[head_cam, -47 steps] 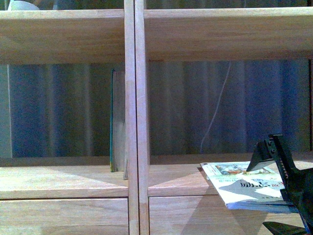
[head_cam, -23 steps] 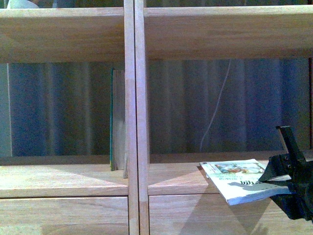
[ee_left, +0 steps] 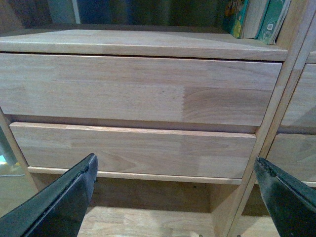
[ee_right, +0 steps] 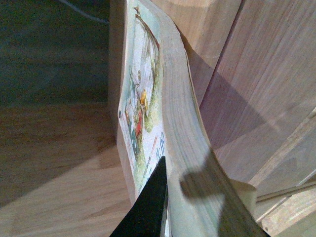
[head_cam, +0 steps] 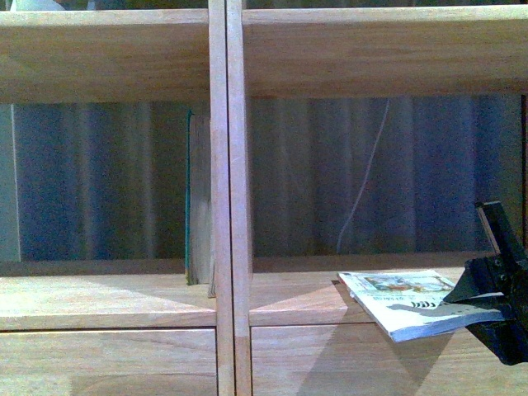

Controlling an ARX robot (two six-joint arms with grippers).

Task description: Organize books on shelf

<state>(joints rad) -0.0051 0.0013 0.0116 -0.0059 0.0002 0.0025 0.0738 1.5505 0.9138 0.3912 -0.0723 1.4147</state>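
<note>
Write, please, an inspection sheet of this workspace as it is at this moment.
Surface: light-wood shelf, two compartments split by a centre post.
Job's things: white book lies flat in the right compartment, overhanging the front edge; teal book stands upright against the post, in the left compartment.
Clutter: white rounded object on the upper shelf, at the left.
Grippers: right gripper shut on the white book's near end; left gripper open, facing the drawer fronts, holding nothing.
Cables: thin white cable hangs behind the right compartment.
Surroundings: dark pleated curtain behind the shelf.
</note>
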